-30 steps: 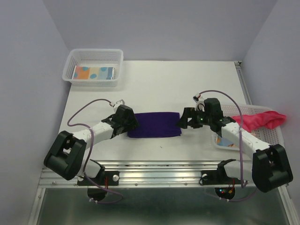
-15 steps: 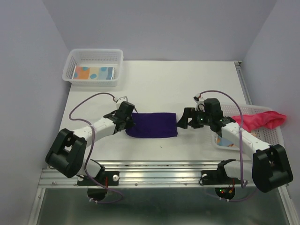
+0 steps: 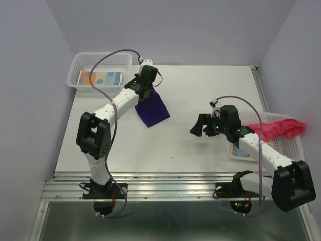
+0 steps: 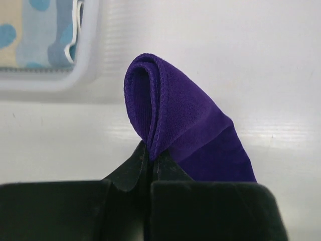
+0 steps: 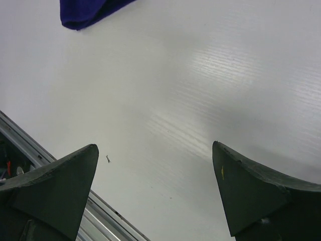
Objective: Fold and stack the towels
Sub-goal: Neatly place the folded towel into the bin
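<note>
Across the middle of the top view lies the white table [image 3: 215, 85], with the upper-left basket [image 3: 76, 63] holding a spotted towel [image 3: 98, 78] and the right basket [image 3: 295, 146] with a pink towel [image 3: 281, 128] over its edge. Just right of the upper-left basket, the purple towel [image 3: 152, 111] hangs from the left gripper [image 3: 145, 93], which is pinched tight on it. Right of center, the right gripper [image 3: 199, 128] has its fingers wide apart, holding nothing.

White table [image 3: 200, 90], one mesh basket [image 3: 74, 70] far left, second basket [image 3: 288, 145] right edge.
</note>
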